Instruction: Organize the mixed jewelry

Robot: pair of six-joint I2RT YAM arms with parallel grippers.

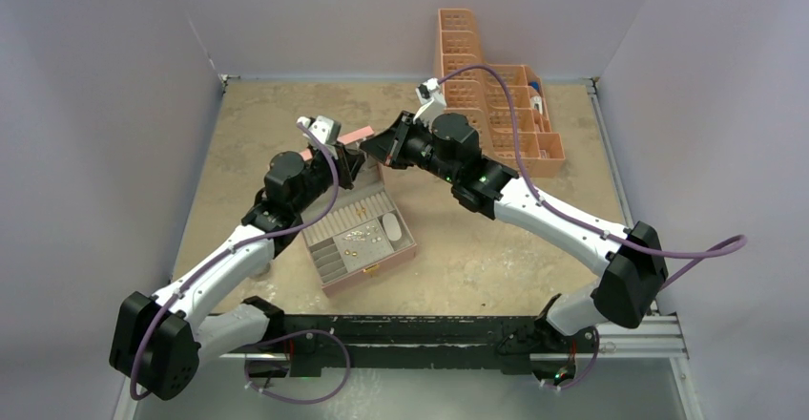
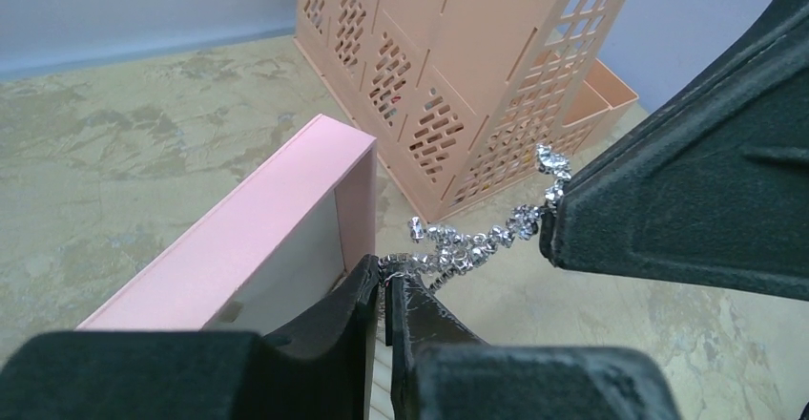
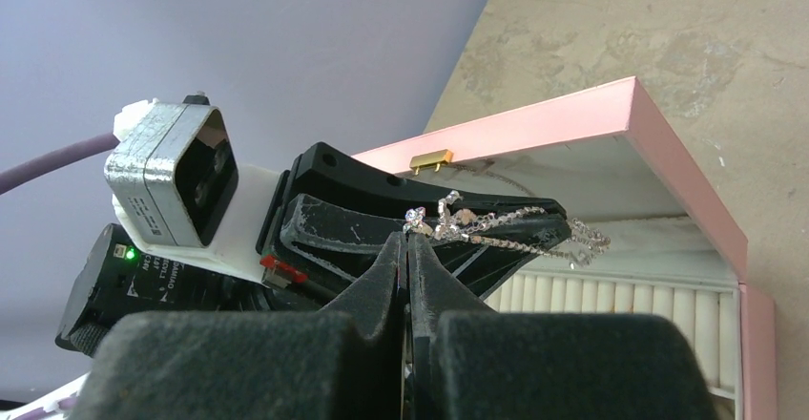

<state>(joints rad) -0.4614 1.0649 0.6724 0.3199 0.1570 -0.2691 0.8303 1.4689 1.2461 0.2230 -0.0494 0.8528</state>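
Where a mottled tan tabletop [image 1: 238, 134] meets lilac walls [image 1: 95, 105], just beside the raised lid [image 2: 258, 220] of the pink box [image 1: 377, 269]: pinching one end of a sparkly chain [image 2: 467, 245] with left gripper [image 2: 384, 282], pinching other end with right gripper [image 3: 408, 243]; loose jewelry [image 1: 355, 241] inside box.

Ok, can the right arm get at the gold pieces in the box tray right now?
Probably not yet: the right pincer is shut on the silvery chain, whose other end the left pincer grips. The gold pieces lie uncovered in the pink box, so only the chain hinders it.
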